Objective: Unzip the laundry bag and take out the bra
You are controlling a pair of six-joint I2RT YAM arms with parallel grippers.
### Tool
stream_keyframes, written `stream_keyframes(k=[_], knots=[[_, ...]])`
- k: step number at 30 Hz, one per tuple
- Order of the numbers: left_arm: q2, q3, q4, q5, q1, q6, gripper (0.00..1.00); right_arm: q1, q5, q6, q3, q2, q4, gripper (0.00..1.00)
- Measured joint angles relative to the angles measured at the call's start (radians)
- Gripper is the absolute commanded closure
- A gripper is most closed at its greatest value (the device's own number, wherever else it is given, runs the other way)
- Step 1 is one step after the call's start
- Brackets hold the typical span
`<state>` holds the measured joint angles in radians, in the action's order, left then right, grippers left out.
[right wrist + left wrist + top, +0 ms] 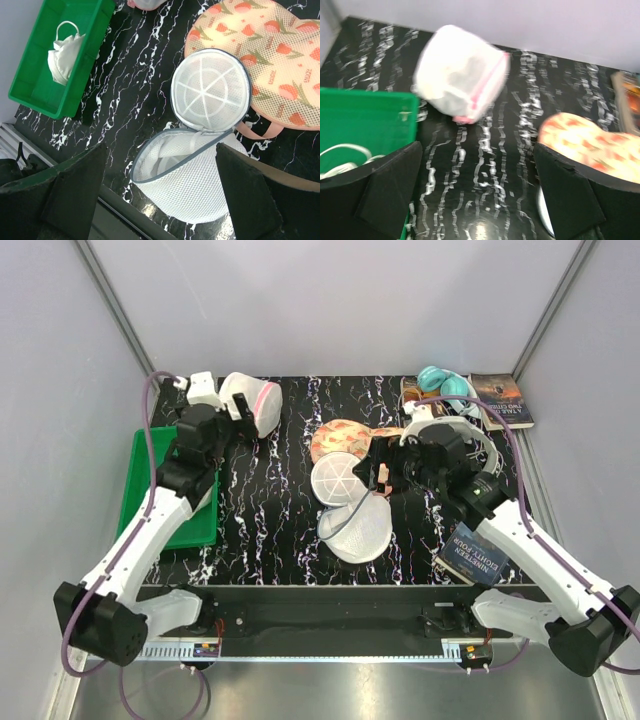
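Right wrist view: the laundry bag [192, 175] is lying unzipped on the desk [125, 75], with the right tool [160, 152] hovering released above it. The bra [64, 56] is sitting in the green tray [87, 27], while the left tool [477, 147] is gaping near a pink-trimmed pouch [460, 70].

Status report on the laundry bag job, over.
Left gripper open, empty; right gripper open by the laundry bag. Bag unzipped, lid flipped back. Bra in the green tray. Floral pouch lies against the lid.
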<state>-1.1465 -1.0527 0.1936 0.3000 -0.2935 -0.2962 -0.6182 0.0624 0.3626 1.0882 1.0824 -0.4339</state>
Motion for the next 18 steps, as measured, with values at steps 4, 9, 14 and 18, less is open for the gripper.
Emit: stream_keyframes(k=[4, 9, 14, 18], knots=[[-0.003, -0.002, -0.015, -0.049, -0.093, 0.012, 0.01, 0.003, -0.002, 0.0, -0.019, 0.0, -0.001, 0.02], [-0.133, 0.0, -0.093, -0.263, -0.174, 0.011, 0.04, 0.004, 0.0, 0.0, -0.047, 0.01, 0.0, 0.02], [-0.328, 0.002, -0.146, -0.381, -0.184, 0.008, 0.13, 0.004, 0.012, 0.003, -0.072, 0.027, 0.011, 0.02], [-0.471, -0.009, -0.162, -0.453, -0.182, 0.008, 0.16, 0.004, 0.027, 0.009, -0.098, 0.035, 0.031, 0.02]])
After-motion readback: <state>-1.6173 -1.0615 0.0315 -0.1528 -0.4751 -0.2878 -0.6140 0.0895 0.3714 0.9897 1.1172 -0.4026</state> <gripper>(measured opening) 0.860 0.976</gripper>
